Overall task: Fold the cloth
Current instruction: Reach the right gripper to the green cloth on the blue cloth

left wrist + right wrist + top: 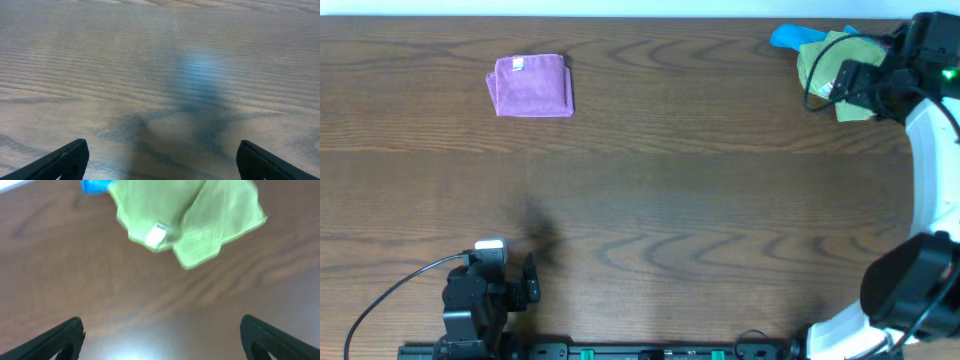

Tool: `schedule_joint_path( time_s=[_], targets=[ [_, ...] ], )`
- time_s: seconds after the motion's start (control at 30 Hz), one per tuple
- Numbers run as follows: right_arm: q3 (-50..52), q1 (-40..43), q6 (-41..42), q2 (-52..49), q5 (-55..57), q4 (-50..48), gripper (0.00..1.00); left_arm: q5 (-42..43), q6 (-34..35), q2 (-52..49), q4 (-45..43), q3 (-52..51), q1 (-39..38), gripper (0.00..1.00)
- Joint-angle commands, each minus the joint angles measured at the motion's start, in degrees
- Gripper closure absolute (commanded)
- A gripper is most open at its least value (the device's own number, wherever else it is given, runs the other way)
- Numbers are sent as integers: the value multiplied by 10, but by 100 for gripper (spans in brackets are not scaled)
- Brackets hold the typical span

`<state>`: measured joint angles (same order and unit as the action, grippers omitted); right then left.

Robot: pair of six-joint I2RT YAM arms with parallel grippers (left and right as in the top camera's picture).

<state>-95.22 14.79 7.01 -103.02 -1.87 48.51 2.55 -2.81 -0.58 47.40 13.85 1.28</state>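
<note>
Along the left half of the dark brown wood-grain table [650,200], your open room is wide. The folded purple terry cloth [532,87] lies flat and square near the far edge, well apart from both arms, with bare wood on every side of it. The left gripper [532,279] sits low at the near edge, its arm tucked back over the base rail and a cable looping off to the left. The left wrist view shows that gripper [162,162] with jaws spread wide. Only bare grain and its own shadow lie between the two black fingertips [65,160].

The middle of the table is bare wood from near edge to far edge.

At the far right corner the room is tight. The crumpled lime-green cloth [828,62] lies by the far edge, touching the small bright blue cloth [790,38] on its left. The right arm reaches up the right side and bends inward, so the right gripper [832,88] hangs over the green cloth's near part.

The overhead hides the right jaws, but the right wrist view shows that gripper [162,340] spread apart and gripping nothing. The green cloth [190,215] lies ahead of the tips on the wood, bunched, a white tag [156,235] showing. A sliver of the blue cloth [92,186] peeks out at the top left.
</note>
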Motion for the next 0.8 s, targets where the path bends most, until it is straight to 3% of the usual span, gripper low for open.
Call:
schedule_joint_path(
  time_s=[0.0, 0.33, 0.77],
  targets=[
    [-13, 14, 4, -28, -15, -33, 1, -11, -2, 4, 36, -7, -2, 5],
    [-13, 18, 5, -97, 34, -146, 1, -11, -2, 4, 36, -7, -2, 5],
    [-13, 18, 77, -198, 30, -283, 4, -11, -2, 4, 36, -7, -2, 5]
  ],
)
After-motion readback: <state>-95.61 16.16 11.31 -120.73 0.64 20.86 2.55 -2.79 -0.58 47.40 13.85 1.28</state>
